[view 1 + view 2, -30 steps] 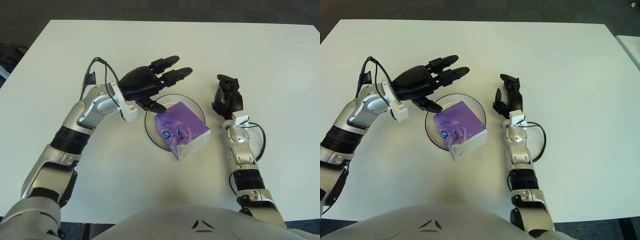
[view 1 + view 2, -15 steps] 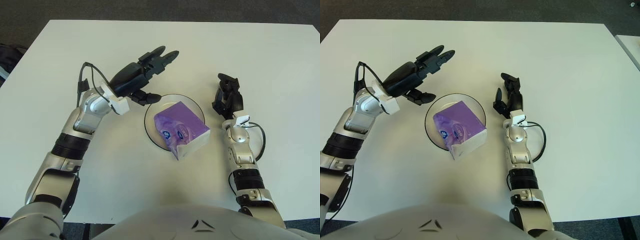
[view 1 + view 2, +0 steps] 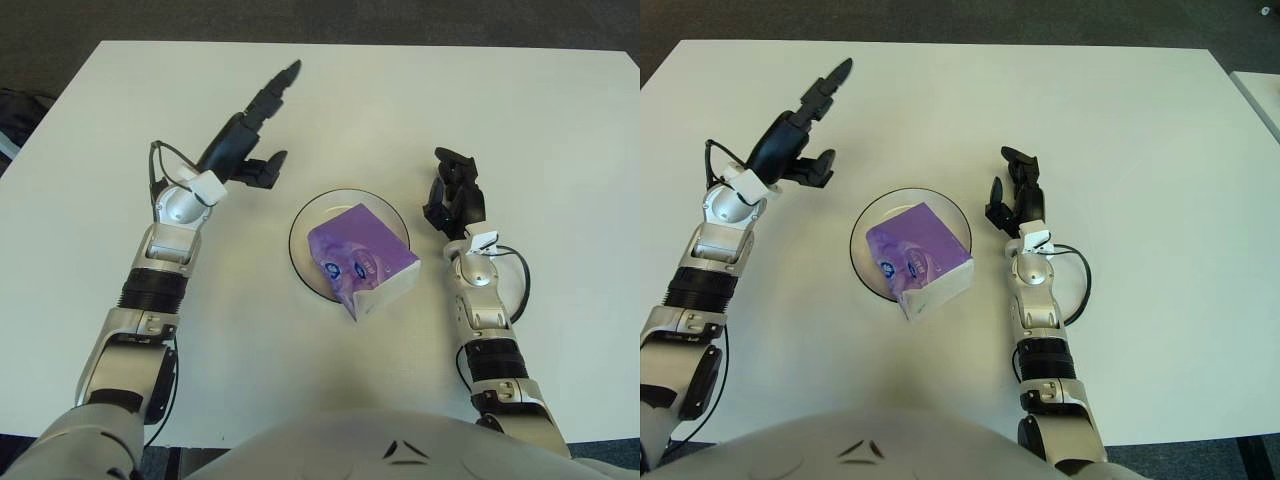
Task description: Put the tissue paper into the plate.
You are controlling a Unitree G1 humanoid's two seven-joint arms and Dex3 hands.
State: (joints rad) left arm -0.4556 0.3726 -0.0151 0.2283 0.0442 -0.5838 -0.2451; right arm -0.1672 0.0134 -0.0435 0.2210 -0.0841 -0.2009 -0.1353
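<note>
- The tissue paper [image 3: 360, 260], a purple soft pack with a white side, lies in the plate [image 3: 305, 215] near the middle of the white worktop [image 3: 560, 120], its 5 o'clock corner hanging over the rim.
- The left hand [image 3: 245, 135] is raised at about 10 o'clock from the plate, well apart from it, fingers [image 3: 280, 82] stretched out and apart, holding nothing.
- The right hand [image 3: 455, 195] shows at 3 o'clock, just beside the plate, its fingers loosely bent around nothing.
- By the look of it the placing is done.
- The pack seems light and squashy, with a slick wrapper; a hard pinch would dent it.
- If it needs nudging inward, take it across the two long sides, near the middle, rather than by a corner.
</note>
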